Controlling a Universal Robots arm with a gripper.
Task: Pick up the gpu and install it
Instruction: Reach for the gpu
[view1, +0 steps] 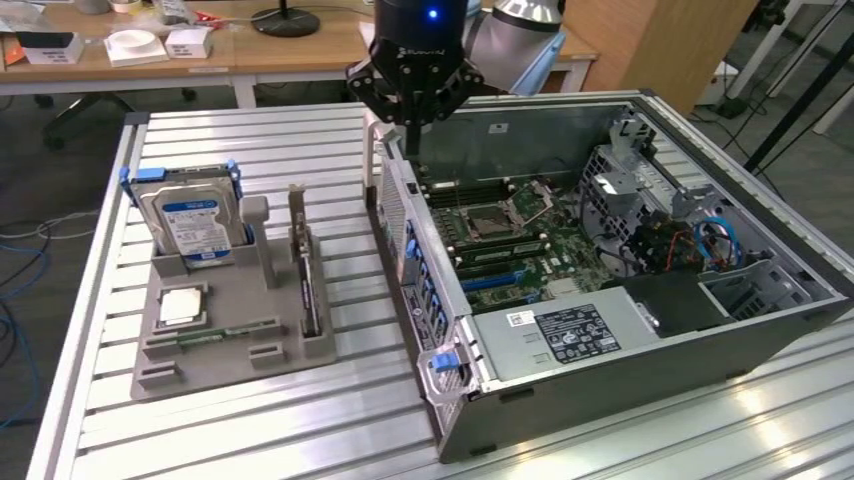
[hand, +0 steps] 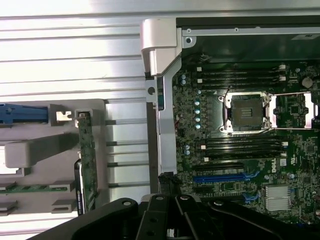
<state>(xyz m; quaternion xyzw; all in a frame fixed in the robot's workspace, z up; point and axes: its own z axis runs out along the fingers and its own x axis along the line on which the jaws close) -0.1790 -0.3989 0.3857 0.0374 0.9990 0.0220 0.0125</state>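
The gpu (view1: 306, 262) is a thin dark card with a silver bracket. It stands on edge in a slot of the grey holder (view1: 274, 352), at the exterior view's left. The wrist view shows the gpu (hand: 88, 159) edge-on as a narrow green strip. My gripper (view1: 411, 132) hangs above the back left wall of the open computer case (view1: 627, 345), well apart from the card. Its dark fingers (hand: 159, 216) are shut with nothing between them, over the case wall beside the motherboard (hand: 235, 150).
The holder also carries an upright hard drive (view1: 194, 222) with a blue-white label, a square processor chip (view1: 182, 305) and a narrow memory stick (view1: 214, 338). Inside the case lie an open processor socket (hand: 248, 112) and blue card slots (hand: 225, 177). The slatted metal table (view1: 240, 440) surrounds both.
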